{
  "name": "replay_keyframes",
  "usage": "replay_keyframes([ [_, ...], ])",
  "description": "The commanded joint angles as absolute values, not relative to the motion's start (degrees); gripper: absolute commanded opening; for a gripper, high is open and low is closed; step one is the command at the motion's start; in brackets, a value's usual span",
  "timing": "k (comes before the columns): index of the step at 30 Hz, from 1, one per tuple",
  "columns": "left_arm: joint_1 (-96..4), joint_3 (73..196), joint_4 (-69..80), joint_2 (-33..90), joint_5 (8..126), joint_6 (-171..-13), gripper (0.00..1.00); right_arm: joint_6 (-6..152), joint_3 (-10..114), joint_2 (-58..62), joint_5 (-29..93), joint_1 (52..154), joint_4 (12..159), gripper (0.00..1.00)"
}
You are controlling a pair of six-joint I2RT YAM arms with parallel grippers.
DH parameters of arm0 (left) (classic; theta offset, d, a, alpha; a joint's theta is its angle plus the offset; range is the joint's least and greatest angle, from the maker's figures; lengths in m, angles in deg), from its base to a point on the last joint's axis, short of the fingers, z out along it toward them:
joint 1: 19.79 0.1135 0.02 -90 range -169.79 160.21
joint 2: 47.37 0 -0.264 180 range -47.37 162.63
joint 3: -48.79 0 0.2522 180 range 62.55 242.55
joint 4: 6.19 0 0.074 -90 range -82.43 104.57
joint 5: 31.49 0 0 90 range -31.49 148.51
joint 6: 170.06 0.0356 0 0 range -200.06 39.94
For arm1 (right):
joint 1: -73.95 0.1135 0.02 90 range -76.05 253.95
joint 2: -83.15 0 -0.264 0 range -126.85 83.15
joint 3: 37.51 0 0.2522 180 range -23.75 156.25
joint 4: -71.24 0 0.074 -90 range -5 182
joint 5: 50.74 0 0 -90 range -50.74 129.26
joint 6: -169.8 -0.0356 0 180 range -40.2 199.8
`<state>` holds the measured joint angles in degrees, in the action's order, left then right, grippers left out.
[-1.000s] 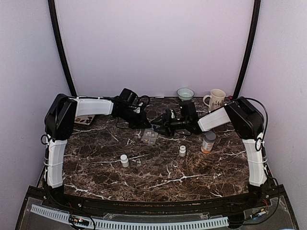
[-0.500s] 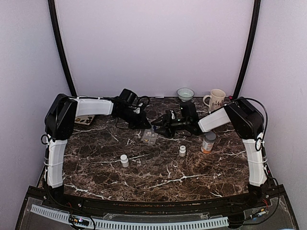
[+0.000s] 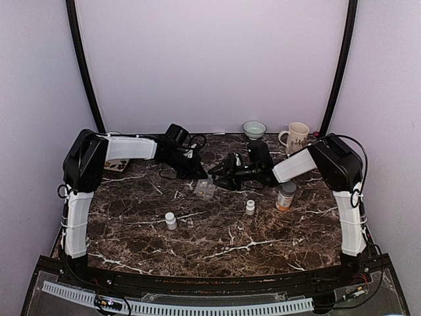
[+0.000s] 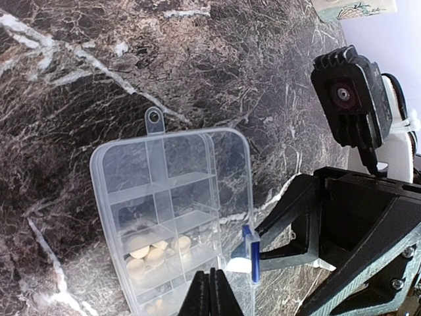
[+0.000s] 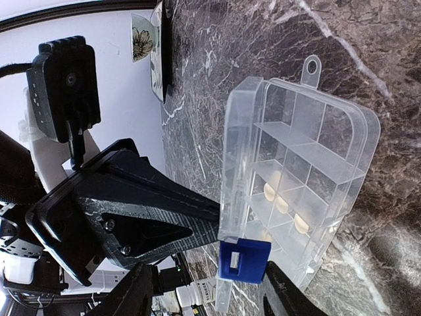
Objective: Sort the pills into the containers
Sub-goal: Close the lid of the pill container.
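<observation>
Left tool [image 4: 204,294] shut at pill box [image 4: 131,168] edge, right tool [image 5: 206,280] parted, seemingly straddling blue latch [image 5: 243,261].

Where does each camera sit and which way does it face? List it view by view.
Top external: above, behind the bases, looking down on the table; left arm, right arm show.
Left wrist: faces down at the pill box; left gripper shut.
Right wrist: faces down at the same box; right gripper open.
Shared: the pill box, in all views.
</observation>
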<state>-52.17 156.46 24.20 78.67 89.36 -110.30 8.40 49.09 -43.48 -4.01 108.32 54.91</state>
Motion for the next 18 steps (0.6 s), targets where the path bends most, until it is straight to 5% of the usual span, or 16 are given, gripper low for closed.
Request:
replay_keyframes([
  [1,-52.6,156.7,26.4,79.0,89.0,-109.2,0.04,9.3,47.9,-40.2,-2.7,107.8,52.3,0.56],
  [18,-53.0,156.8,26.7,79.4,88.7,-108.9,0.04,10.5,46.9,-38.9,-1.9,107.6,53.8,0.56],
])
